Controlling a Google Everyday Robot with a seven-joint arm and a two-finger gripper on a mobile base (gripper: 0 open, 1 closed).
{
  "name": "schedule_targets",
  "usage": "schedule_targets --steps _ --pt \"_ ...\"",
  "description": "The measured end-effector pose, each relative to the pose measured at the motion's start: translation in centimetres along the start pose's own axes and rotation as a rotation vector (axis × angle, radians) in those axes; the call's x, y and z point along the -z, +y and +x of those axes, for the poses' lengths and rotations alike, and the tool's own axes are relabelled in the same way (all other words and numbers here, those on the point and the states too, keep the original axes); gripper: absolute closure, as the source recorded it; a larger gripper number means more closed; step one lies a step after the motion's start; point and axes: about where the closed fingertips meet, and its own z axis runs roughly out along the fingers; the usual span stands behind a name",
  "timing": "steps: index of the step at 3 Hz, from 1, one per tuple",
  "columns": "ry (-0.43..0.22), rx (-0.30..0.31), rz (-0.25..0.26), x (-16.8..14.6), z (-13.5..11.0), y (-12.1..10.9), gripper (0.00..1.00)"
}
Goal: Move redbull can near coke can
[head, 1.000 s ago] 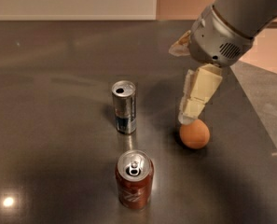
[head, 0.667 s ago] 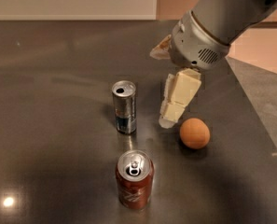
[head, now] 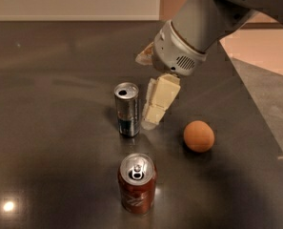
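table (head: 45, 104): dark, glossy; carries everything below.
redbull can (head: 127, 109): upright, centre of frame, slightly left; top opened. Nothing grips it.
coke can (head: 137, 182): upright, lower centre, directly below the redbull can in the frame; a clear strip of table lies between them.
pincer (head: 151, 118): hangs from the grey wrist that enters from the upper right. Its cream tip is well above the table, to the right of the redbull can; a gap lies between them, how wide, cannot tell. Apart or together: wide apart.
orange (head: 198, 136): round fruit, right of centre, apart from the pincer and both cans; not part of the task.
step in hand: judged as the approach to the redbull can, grasp not yet made.
next move calls for: getting the pincer around the slim can without tipping it, a firm clamp, then a short carry toward the lower centre, setting it down upright beside the coke can without bumping it.
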Motion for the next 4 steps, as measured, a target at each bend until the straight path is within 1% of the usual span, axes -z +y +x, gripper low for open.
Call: schedule_targets --steps 2,3,4 --pt "-0.045 0.016 -0.054 -1.8 -1.5 0.0 0.00" --pt "-0.054 0.021 -0.067 -2.3 -1.7 0.0 0.15" --pt "-0.055 0.023 -0.069 -2.6 -1.5 -0.2 0.39"
